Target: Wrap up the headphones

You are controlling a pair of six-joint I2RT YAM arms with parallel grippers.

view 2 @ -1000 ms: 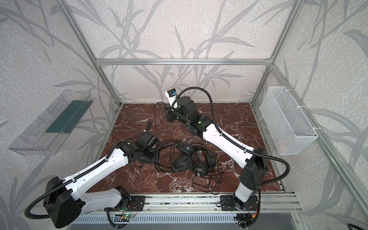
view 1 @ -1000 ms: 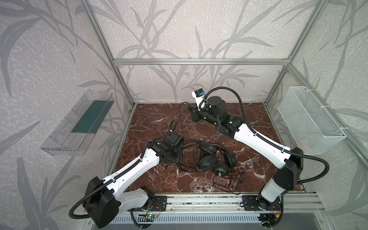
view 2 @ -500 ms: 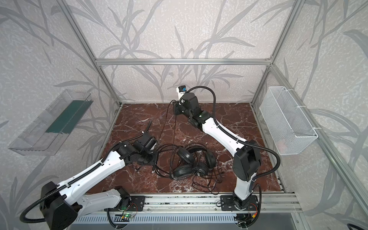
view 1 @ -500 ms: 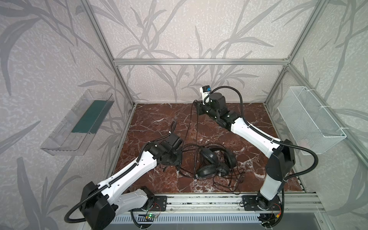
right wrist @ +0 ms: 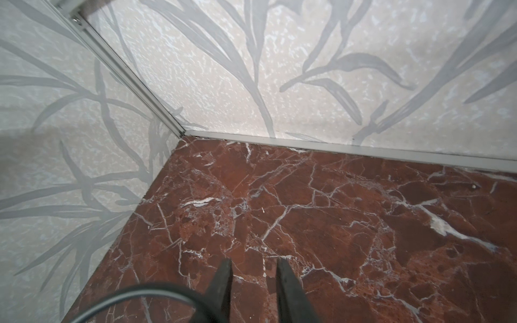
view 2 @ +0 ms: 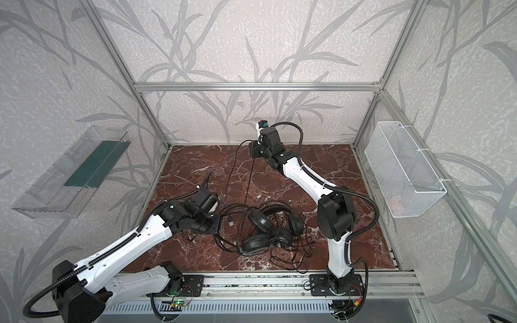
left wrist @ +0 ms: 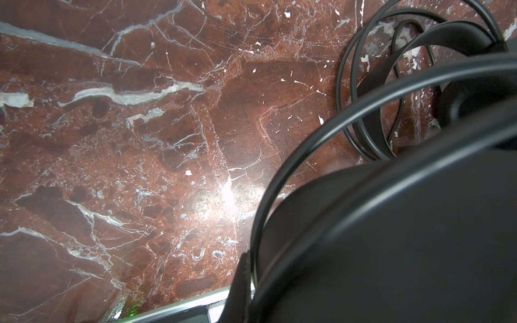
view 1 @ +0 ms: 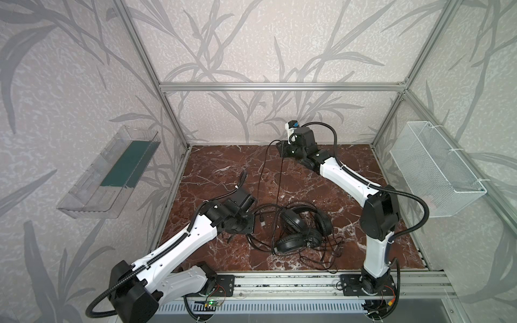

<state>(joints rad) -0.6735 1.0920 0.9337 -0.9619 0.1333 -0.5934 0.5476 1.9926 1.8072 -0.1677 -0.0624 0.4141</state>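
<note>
The black headphones (view 1: 300, 230) (view 2: 265, 230) lie in a tangled heap mid-floor, their earcups overlapping. Two thin cable (view 1: 279, 181) (view 2: 247, 184) strands rise from the heap to my right gripper (view 1: 279, 148) (view 2: 251, 149), raised near the back wall. In the right wrist view the right gripper (right wrist: 253, 261) is open with bare floor between its fingers, and a cable loop (right wrist: 134, 293) passes outside one finger. My left gripper (view 1: 251, 221) (view 2: 216, 221) sits low, just left of the heap. In its wrist view the left gripper (left wrist: 253, 257) is shut on the cable (left wrist: 321, 125).
A clear plastic tray (view 1: 112, 173) hangs on the left wall and a white wire basket (view 1: 436, 173) on the right wall. Loose cable coils (view 1: 321, 257) trail toward the aluminium front rail (view 1: 279, 282). The back wall stands close behind the right gripper.
The right gripper has moved up and toward the back wall, drawing the cable up, and its jaws have parted. The left arm has shifted slightly, still shut.
</note>
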